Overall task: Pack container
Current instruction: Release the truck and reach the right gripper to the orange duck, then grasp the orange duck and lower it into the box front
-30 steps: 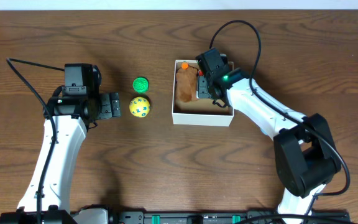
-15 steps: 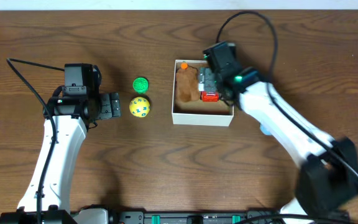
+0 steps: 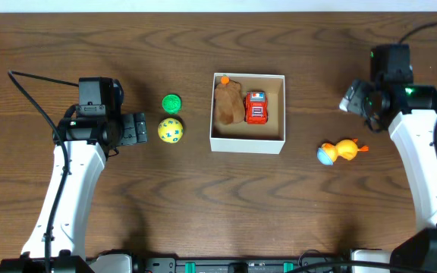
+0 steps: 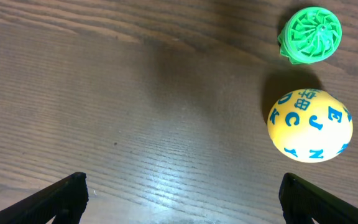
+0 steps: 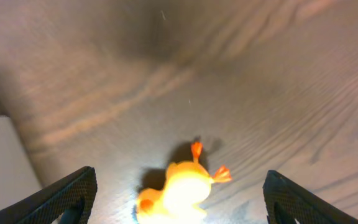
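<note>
The container [image 3: 248, 141], a square white-walled box with a tan inside, sits mid-table and holds a brown plush toy [image 3: 227, 103] and a red toy car [image 3: 256, 107]. A yellow letter ball [image 3: 171, 130] and a green ridged disc [image 3: 171, 103] lie to its left; both also show in the left wrist view, the ball [image 4: 309, 125] below the disc [image 4: 310, 35]. My left gripper [image 3: 136, 128] is open and empty just left of the ball. An orange duck [image 3: 337, 151] lies right of the container. My right gripper [image 3: 352, 98] is open and empty, above the duck [image 5: 179, 189].
The container's white corner [image 5: 2, 162] shows at the left edge of the right wrist view. The wood table [image 3: 226, 205] runs bare along the front. Black cables trail from both arms at the back.
My right gripper has let go of the red car inside the container and swung away to the right, to above the duck. The left arm has not moved.
</note>
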Controlling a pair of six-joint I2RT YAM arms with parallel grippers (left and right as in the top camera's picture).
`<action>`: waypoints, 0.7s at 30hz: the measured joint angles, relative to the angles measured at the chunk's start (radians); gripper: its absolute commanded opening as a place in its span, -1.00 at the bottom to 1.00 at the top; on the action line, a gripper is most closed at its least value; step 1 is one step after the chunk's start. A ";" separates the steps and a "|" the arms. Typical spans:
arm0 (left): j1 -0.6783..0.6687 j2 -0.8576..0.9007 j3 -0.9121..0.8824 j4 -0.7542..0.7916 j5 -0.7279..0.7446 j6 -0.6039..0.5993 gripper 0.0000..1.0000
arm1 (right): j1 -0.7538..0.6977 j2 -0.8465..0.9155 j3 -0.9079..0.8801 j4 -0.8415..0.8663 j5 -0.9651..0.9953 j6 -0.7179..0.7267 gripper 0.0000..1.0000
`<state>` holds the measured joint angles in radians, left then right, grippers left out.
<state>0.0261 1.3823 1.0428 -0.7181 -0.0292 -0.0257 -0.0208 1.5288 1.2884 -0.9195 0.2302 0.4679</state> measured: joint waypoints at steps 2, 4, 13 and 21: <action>0.000 0.000 0.000 0.000 0.000 0.000 0.96 | -0.019 0.005 -0.092 0.056 -0.037 -0.005 0.70; 0.000 0.000 0.000 0.000 0.000 0.000 0.96 | -0.021 0.010 -0.178 0.126 -0.066 -0.010 0.64; 0.000 0.000 0.000 0.000 0.000 0.000 0.96 | -0.021 0.019 -0.457 0.401 -0.145 -0.017 0.41; 0.000 0.000 0.000 0.000 0.000 0.000 0.96 | -0.021 0.019 -0.542 0.543 -0.117 0.000 -0.11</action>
<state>0.0265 1.3823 1.0428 -0.7185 -0.0288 -0.0257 -0.0418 1.5475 0.7464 -0.3767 0.1131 0.4679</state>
